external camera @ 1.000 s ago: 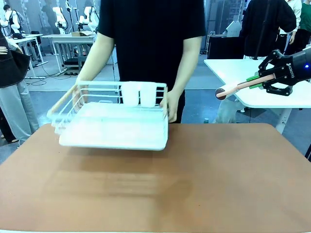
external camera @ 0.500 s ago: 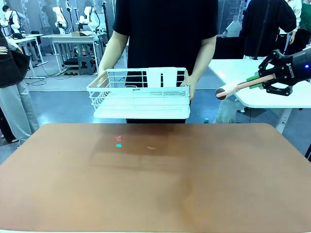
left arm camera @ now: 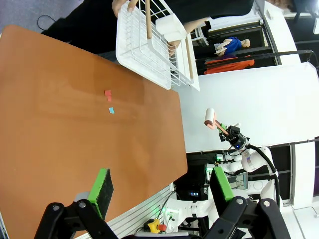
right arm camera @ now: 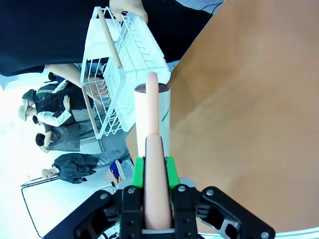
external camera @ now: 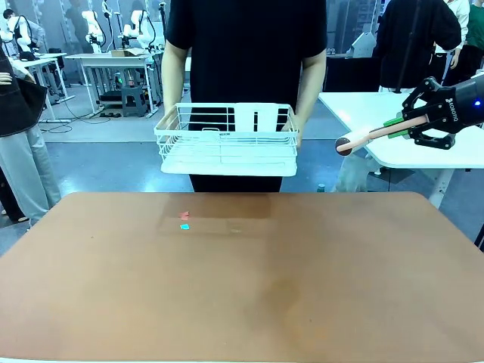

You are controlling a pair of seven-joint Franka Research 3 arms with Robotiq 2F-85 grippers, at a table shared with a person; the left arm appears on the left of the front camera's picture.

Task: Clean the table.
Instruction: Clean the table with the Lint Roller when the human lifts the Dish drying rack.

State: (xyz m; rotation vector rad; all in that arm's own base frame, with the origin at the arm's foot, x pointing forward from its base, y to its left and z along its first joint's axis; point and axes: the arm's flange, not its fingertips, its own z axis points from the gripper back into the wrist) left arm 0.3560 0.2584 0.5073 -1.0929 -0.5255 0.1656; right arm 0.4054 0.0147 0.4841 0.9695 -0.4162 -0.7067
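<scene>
Squeezing a pink lint roller (external camera: 354, 141) tight in the right pincer (external camera: 398, 125), up by the far right corner of the big brown counter (external camera: 302, 287). Spreading the left pincer (left arm camera: 162, 189) wide, with nothing in it. Near the counter's far edge, a red scrap (external camera: 184, 216) and a blue scrap (external camera: 184, 226). Behind, a white wire rack (external camera: 227, 147) held up by a person (external camera: 242, 45).

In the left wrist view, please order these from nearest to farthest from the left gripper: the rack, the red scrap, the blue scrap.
From the left gripper:
1. Blue scrap, on the table.
2. Red scrap, just beyond the blue one.
3. Rack, held up at the table's far side.
</scene>
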